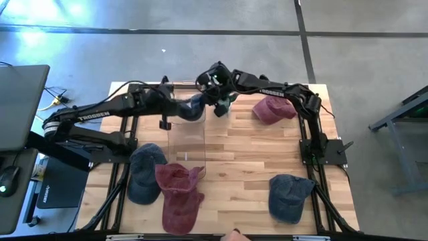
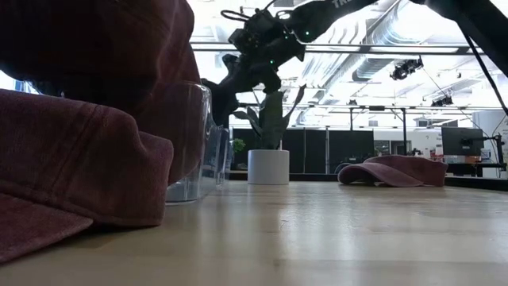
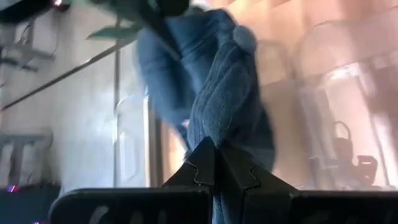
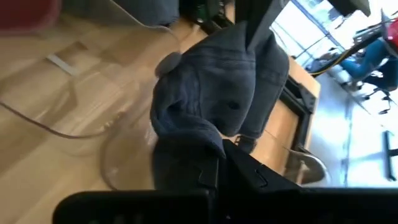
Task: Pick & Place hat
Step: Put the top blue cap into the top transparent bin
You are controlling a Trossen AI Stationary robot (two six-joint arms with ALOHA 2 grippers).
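Both pincers clamped on one blue hat, mid-air handover at the far edge of the surface.

High: left pincer [image 1: 189, 109] and right pincer [image 1: 217, 100] grip the blue hat [image 1: 194, 107]. Low: hat held aloft. Wrists: denim, crumpled, button on top. Next, probably one releases.

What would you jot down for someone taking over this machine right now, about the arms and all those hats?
Left gripper: jaws shut on the blue cap, held up over the far middle of the table.
Right gripper: jaws shut on the same blue cap, meeting the left arm there.
Clear stand: mid-table, just below the held cap; a maroon cap on its near end.
Other hats: maroon cap far right, blue cap and maroon cap near left, blue cap near right.
Done: one cap lifted by both arms.
Left: set it down; where it goes is not shown.
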